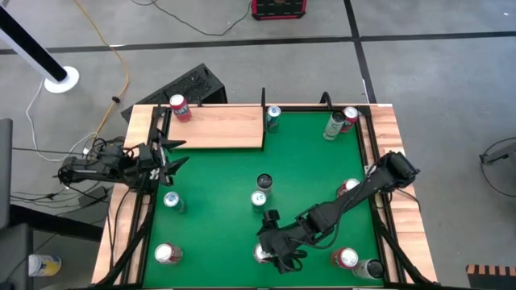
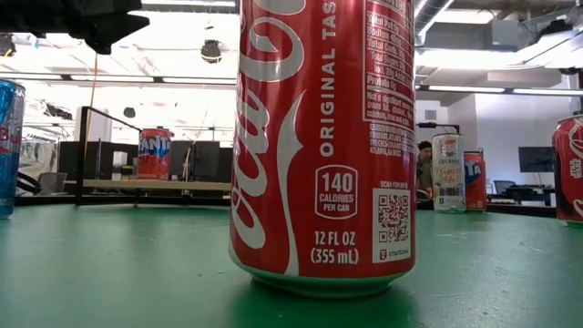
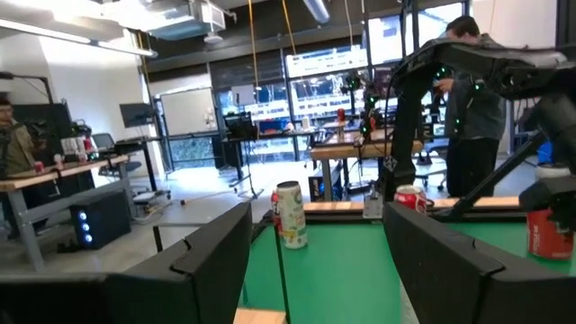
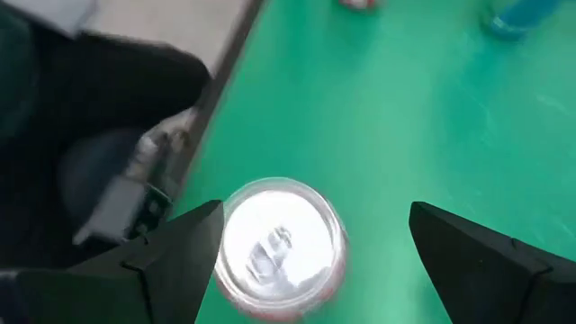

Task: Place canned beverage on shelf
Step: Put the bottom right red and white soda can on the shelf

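A red cola can (image 2: 323, 137) stands upright on the green felt near the table's near edge; its silver top also shows in the high view (image 1: 261, 254). My right gripper (image 1: 278, 250) is open above it. In the right wrist view the can top (image 4: 281, 243) lies between the two fingers, close to one of them; my right gripper (image 4: 315, 261) shows no hold on it. The pale-wood shelf (image 1: 218, 129) lies at the far left, with a red can (image 1: 179, 107) standing on its far left corner. My left gripper (image 1: 165, 157) is open and empty at the table's left edge.
Several other cans stand about the felt: two at the middle (image 1: 262, 190), one at the left (image 1: 172, 201), one at the near left (image 1: 167, 254), some at the far edge (image 1: 334, 125) and some at the near right (image 1: 347, 258). People show in the room behind.
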You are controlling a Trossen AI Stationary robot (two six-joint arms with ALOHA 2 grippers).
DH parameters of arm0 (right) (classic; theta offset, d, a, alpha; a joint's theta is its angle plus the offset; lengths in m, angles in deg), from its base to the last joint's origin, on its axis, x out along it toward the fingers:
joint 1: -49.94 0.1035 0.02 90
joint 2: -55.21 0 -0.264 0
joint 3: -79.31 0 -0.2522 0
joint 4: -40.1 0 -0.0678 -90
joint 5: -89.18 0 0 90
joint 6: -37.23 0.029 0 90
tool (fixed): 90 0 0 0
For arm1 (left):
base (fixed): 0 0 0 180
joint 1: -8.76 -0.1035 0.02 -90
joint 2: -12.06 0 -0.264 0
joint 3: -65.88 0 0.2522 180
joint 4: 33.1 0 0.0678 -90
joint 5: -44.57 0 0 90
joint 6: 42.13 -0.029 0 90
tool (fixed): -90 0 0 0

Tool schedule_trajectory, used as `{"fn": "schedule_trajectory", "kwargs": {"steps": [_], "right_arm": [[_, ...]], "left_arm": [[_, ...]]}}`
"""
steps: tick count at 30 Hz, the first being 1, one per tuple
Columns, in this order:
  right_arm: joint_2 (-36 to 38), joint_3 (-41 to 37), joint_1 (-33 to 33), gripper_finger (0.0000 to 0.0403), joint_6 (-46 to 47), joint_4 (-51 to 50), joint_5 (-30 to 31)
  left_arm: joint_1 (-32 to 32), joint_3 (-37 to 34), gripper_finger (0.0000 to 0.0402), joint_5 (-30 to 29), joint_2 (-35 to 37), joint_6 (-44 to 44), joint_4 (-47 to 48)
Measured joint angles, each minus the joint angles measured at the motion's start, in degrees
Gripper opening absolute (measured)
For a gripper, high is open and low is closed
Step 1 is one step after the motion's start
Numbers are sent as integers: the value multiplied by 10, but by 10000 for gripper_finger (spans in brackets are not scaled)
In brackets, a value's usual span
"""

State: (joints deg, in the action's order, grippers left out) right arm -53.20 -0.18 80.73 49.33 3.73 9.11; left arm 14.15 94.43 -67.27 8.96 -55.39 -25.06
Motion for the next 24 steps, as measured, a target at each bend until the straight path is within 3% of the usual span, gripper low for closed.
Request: {"fn": "schedule_trajectory", "kwargs": {"steps": [11, 24], "right_arm": [[-36, 1, 12, 379, 51, 28, 16], [-29, 8, 11, 379, 59, 13, 43]], "left_arm": [[0, 0, 242, 1, -11, -7, 3], [0, 0, 242, 2, -10, -6, 7]]}}
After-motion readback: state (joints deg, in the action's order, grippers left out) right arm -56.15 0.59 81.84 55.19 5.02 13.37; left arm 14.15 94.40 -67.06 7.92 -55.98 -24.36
